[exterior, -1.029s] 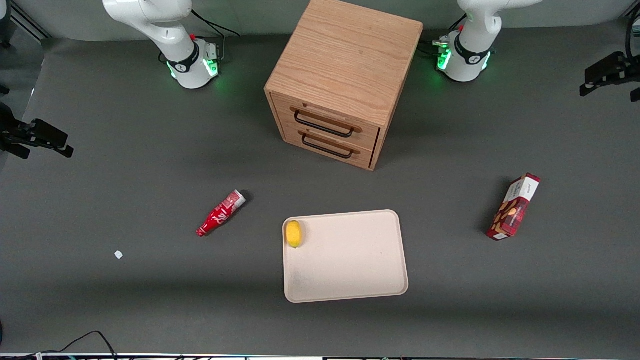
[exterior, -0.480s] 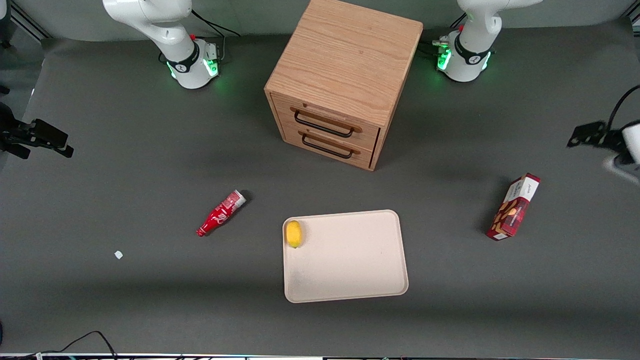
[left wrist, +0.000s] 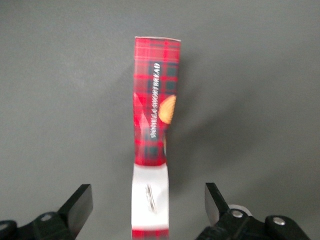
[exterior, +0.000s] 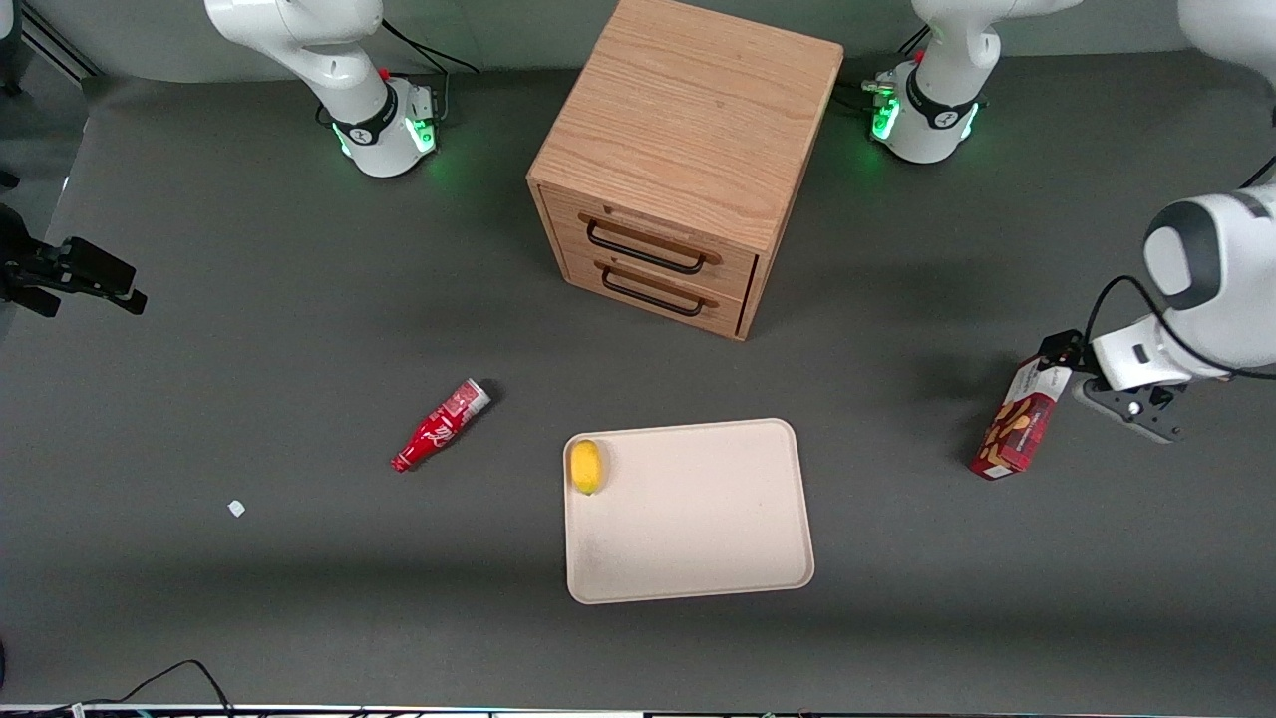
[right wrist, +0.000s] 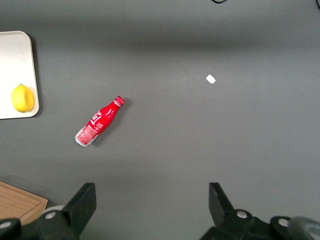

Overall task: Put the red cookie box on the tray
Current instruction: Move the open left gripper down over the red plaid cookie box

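A dark grey matte counter [exterior: 249, 299] fills nearly the whole scene, with a pale wall strip along the edge where the arm bases stand. On it sits one wooden cabinet [exterior: 688, 150] with two drawers, each with a dark handle, its front facing the front camera. Nearer that camera lies one beige tray [exterior: 698, 529], flat, holding one yellow lemon [exterior: 585, 466] in a corner by its rim.

One red cookie box [exterior: 1019, 424] lies on the counter toward the working arm's end, well apart from the tray; its white end panel points away from the front camera. In the wrist view the box [left wrist: 152, 125] shows tartan sides and runs lengthwise between the two fingers.

The end effector [exterior: 1062, 364] hovers over the box's white end, its jaws spread wide with clear gaps either side of the carton, touching nothing.

One red soda bottle [exterior: 440, 425] lies on its side toward the parked arm's end, and one small white scrap [exterior: 236, 509] sits nearer the front camera than the bottle.
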`<state>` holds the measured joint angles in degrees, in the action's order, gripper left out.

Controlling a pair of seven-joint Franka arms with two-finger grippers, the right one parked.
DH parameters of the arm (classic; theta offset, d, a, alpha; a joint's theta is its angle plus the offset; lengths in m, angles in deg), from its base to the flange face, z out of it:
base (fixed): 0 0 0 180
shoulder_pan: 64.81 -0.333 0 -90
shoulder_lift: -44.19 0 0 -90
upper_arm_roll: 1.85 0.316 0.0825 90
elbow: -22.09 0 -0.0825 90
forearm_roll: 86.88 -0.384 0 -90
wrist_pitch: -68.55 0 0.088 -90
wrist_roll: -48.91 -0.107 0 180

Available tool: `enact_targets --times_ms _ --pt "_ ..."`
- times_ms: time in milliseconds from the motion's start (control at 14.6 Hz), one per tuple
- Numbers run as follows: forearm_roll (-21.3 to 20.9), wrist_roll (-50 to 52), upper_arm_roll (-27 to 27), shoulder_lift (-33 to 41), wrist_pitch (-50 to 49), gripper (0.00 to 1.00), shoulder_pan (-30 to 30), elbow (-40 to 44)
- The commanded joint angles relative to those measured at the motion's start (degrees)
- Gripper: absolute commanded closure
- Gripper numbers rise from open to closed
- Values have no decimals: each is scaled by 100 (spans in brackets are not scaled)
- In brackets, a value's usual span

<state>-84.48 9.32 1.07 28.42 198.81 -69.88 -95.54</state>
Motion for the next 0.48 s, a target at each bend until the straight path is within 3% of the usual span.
enact_targets --times_ms 0,206,275,343,412 --pt "155 -145 -11 -303 858 0 32 -251" --pt "234 -137 -64 -540 1396 0 49 -384" --pt "330 -137 -81 -585 1484 7 58 -384" --pt "453 -128 -90 -637 1529 41 58 -384" --pt "524 -128 -99 -681 1529 87 58 -384"
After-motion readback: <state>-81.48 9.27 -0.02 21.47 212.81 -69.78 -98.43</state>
